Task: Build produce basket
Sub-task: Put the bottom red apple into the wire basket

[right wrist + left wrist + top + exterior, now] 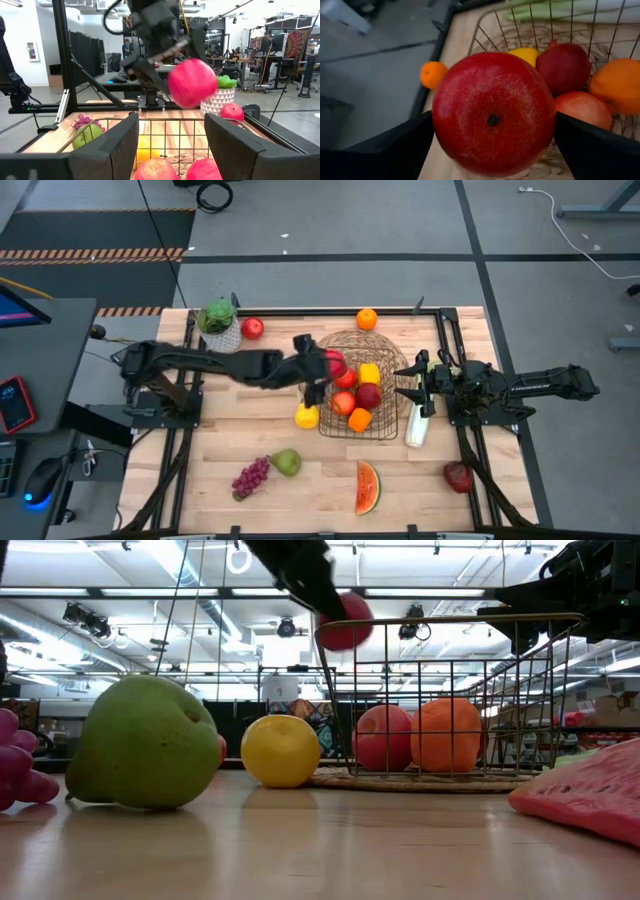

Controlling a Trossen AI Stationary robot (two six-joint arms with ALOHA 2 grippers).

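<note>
Fingers of my left gripper [322,372] are wide open around a red apple [493,113], which is in the air just over the left rim of the basket [396,370]. In the left wrist view that apple fills most of the picture between the two dark fingers [385,150]. My right gripper [413,383] sits at the basket's right rim with its jaws spread apart, and I see them straddling the wire edge in the right wrist view.

Inside the basket lie a yellow piece [369,373], three red fruits [368,395] and an orange [359,419]. A pale-green celery stalk [416,426] lies against the basket's right side, partly under my right gripper. Just left of the basket a yellow fruit [306,416] rests on the table [250,440], close under my left wrist. Nearer the front edge are a green pear [287,462] touching purple grapes [250,477], a watermelon slice [368,487] and a dark red fruit [459,476]. At the back stand a potted plant [219,324] with a small red apple [252,328] beside it, and a loose orange [367,319] behind the basket.

In the low view the pear blocks much of the table's left, and the grapes and watermelon are cut off at the picture's edges
</note>
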